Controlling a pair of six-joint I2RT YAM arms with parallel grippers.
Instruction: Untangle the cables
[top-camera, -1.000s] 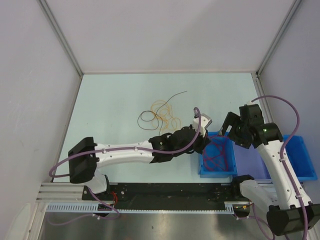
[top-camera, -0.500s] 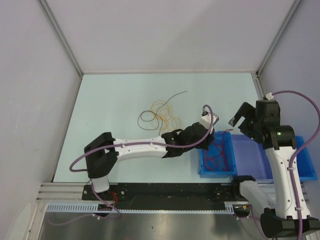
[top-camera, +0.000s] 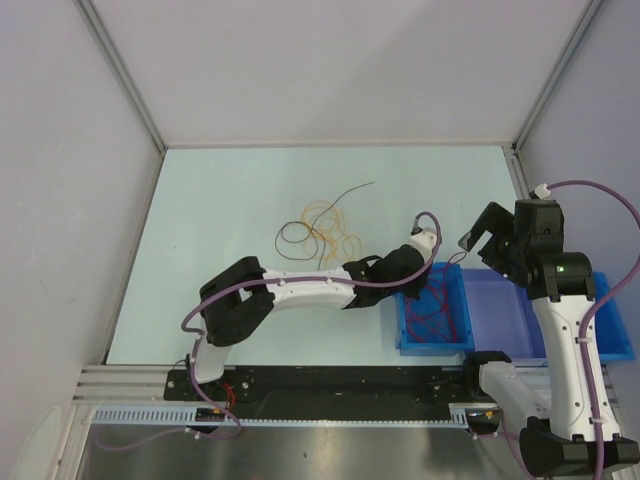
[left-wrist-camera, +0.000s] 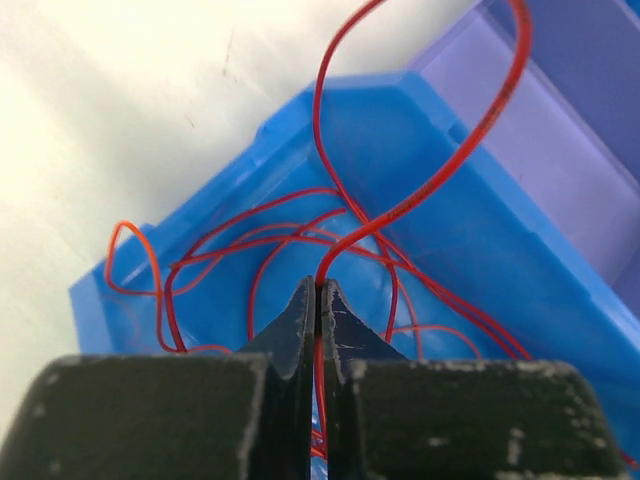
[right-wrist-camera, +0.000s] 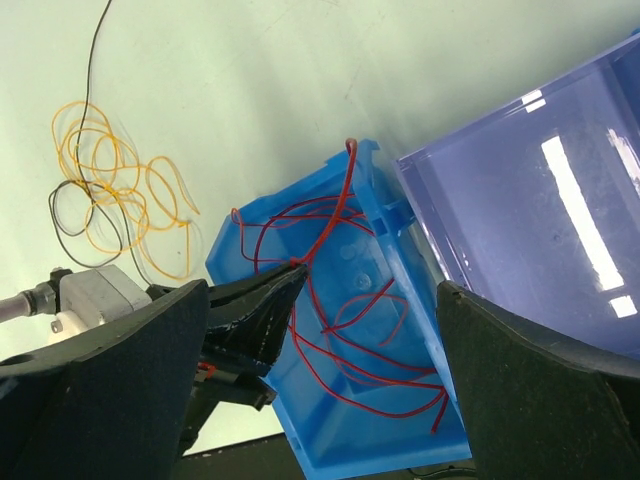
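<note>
Left gripper (left-wrist-camera: 319, 284), red cable (left-wrist-camera: 432, 189), nearer bin (left-wrist-camera: 400, 120)

A robotics laboratory test cell is shown. A pale table (top-camera: 230, 190) is enclosed on three sides by plain white panels (top-camera: 330, 70) held in aluminium posts (top-camera: 120, 70). A left arm (top-camera: 300, 293) and a right arm (top-camera: 565, 330) are bolted to a rail (top-camera: 300, 378) at the near edge, beside a slotted duct (top-camera: 300, 415). Blue plastic bins (top-camera: 435, 347) are set at the right.

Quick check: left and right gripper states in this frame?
Left gripper: closed, pinching a red cable over the blue bin.
Right gripper: open, holding nothing.
</note>
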